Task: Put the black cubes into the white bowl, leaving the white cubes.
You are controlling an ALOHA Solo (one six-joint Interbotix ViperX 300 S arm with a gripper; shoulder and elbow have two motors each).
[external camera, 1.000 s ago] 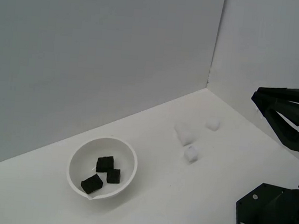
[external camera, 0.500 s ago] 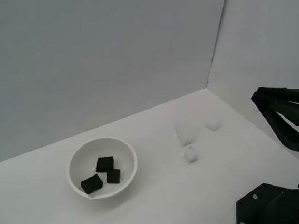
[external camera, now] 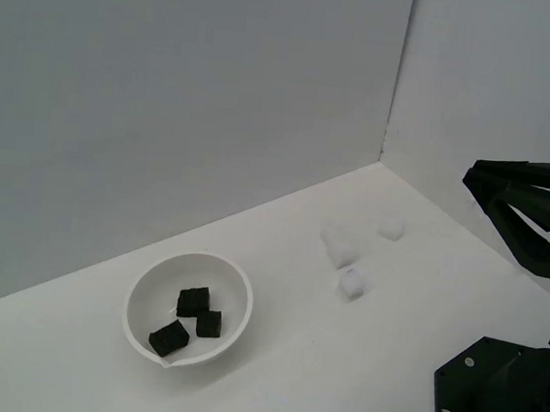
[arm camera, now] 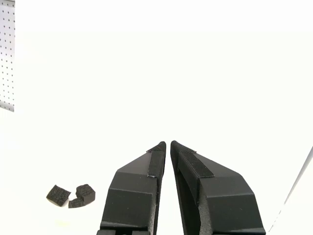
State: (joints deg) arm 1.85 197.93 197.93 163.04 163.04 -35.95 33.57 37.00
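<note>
Beside white bowl (external camera: 188, 307), white cubes (external camera: 351, 283)

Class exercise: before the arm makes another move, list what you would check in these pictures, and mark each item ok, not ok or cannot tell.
1. All three black cubes lie inside the white bowl: ok.
2. No black cube left out on the table: ok.
3. White cubes outside the bowl: ok; exact count cannot tell.
4. Gripper shut and carrying nothing: ok.
5. Gripper away from bowl and cubes: ok.
</note>
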